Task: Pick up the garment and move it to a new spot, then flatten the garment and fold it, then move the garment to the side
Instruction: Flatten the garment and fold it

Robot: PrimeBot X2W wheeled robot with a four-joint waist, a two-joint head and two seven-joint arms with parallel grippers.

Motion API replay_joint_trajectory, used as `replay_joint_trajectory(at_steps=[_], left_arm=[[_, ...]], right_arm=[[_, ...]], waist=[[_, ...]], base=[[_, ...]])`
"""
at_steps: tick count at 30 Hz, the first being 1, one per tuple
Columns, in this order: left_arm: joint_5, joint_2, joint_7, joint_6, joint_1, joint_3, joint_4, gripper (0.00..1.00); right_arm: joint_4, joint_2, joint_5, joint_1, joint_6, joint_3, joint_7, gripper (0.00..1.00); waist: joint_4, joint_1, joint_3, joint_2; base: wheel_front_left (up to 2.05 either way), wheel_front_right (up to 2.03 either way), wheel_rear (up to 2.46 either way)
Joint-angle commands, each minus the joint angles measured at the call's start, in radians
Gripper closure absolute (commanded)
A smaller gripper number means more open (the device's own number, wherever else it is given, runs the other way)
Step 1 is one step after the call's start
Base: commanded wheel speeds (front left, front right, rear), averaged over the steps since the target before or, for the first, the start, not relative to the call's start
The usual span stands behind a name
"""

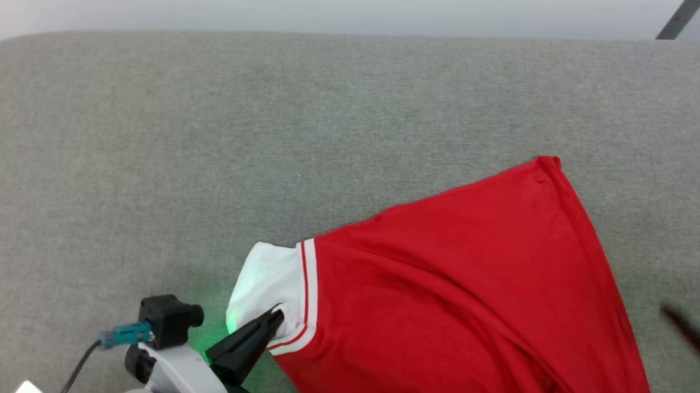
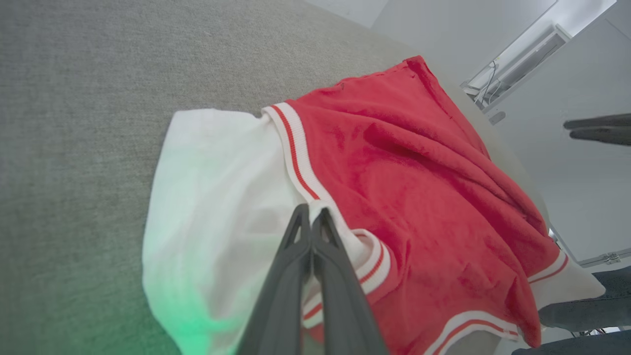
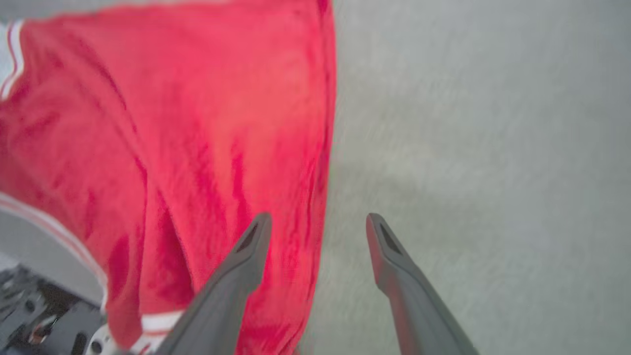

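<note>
The red shirt (image 1: 470, 298) lies spread on the grey fabric surface (image 1: 210, 123).
The left gripper (image 2: 310, 213) has its jaws closed, seemingly pinching the white sleeve (image 2: 212, 197); the right gripper (image 3: 318, 222) has its jaws wide beside the shirt's edge, holding nothing.

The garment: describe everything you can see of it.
The garment is a bright red, soft jersey shirt with a white sleeve and white-and-red striped trim. It lies rumpled, partly spread on the grey fabric surface. The left gripper is shut on its white sleeve; the right gripper is open beside its edge.
</note>
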Motion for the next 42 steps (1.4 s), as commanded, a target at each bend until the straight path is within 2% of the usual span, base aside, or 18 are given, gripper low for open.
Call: replay_joint_trajectory(at_steps=[1,5,7,12,16,22,23,24,25,26,30,33,37,42], left_arm=[[0.006,-0.009,0.001,0.003,-0.001,0.0,-0.002,1.0],[0.011,-0.021,0.001,0.003,-0.023,-0.007,-0.003,1.0],[0.011,-0.026,0.001,0.003,-0.029,-0.004,-0.005,1.0],[0.02,-0.041,0.001,0.003,-0.058,-0.006,-0.012,1.0],[0.028,-0.06,0.001,0.003,-0.082,-0.021,-0.007,1.0],[0.027,-0.083,0.001,0.003,-0.099,-0.023,0.003,1.0],[0.028,-0.085,0.001,0.003,-0.097,-0.02,0.004,1.0],[0.027,-0.085,0.001,0.003,-0.093,-0.017,0.004,1.0],[0.025,-0.086,0.001,0.003,-0.089,-0.012,0.003,1.0],[0.021,-0.086,0.001,0.003,-0.084,-0.006,0.003,1.0],[-0.002,-0.08,0.001,0.003,-0.082,0.016,0.012,1.0],[-0.009,-0.056,0.001,0.003,-0.128,0.018,0.048,1.0],[-0.06,-0.052,0.022,0.002,-0.27,0.032,0.078,1.0],[-0.119,-0.068,0.085,0.002,-0.526,0.067,0.155,1.0]], right_arm=[[0.024,0.006,-0.022,-0.066,0.0,0.001,-0.03,0.0],[0.164,0.019,-0.097,-0.272,0.0,0.102,-0.129,0.0],[0.254,0.047,-0.112,-0.378,0.0,0.158,-0.17,0.0],[0.486,0.064,-0.136,-0.585,0.0,0.307,-0.216,0.0],[0.654,0.048,-0.148,-0.686,0.0,0.42,-0.231,0.0],[0.8,0.032,-0.085,-0.741,0.0,0.55,-0.269,0.0],[0.817,0.031,-0.072,-0.742,0.0,0.568,-0.273,0.2],[0.83,0.029,-0.061,-0.746,0.0,0.585,-0.276,0.56],[0.842,0.028,-0.05,-0.751,0.0,0.598,-0.281,0.75],[0.856,0.027,-0.039,-0.753,0.0,0.605,-0.286,1.0],[0.892,0.015,-0.009,-0.788,0.0,0.605,-0.34,1.0],[0.933,0.036,0.024,-0.833,-0.001,0.555,-0.392,1.0],[1.018,0.07,0.027,-0.907,0.0,0.484,-0.469,1.0],[1.134,0.116,-0.039,-1.062,0.0,0.383,-0.588,1.0]], waist=[[0.014,0.0,0.005,-0.0001],[0.036,0.0,0.022,-0.0001],[0.046,0.0,0.038,-0.0001],[0.082,0.0,0.095,-0.0001],[0.113,0.0,0.123,-0.0001],[0.14,0.0,0.134,-0.0001],[0.141,0.0,0.133,-0.0001],[0.142,0.0,0.132,-0.0001],[0.14,0.0,0.131,-0.0001],[0.138,0.0,0.129,-0.0001],[0.125,0.0,0.119,-0.0001],[0.114,0.0,0.113,-0.0001],[0.108,0.0,0.108,-0.0001],[0.091,0.0,0.121,-0.0001]], base=[[0.0,0.0,0.0],[0.0,0.0,0.0],[0.0,0.0,0.0],[0.0,0.0,0.0],[0.0,0.0,0.0],[0.0,0.0,0.0],[0.0,0.0,0.0],[0.0,0.0,0.0],[0.0,0.0,0.0],[0.0,0.0,0.0],[0.0,0.0,0.0],[0.0,0.0,0.0],[0.0,0.0,0.0],[0.0,0.0,0.0]])
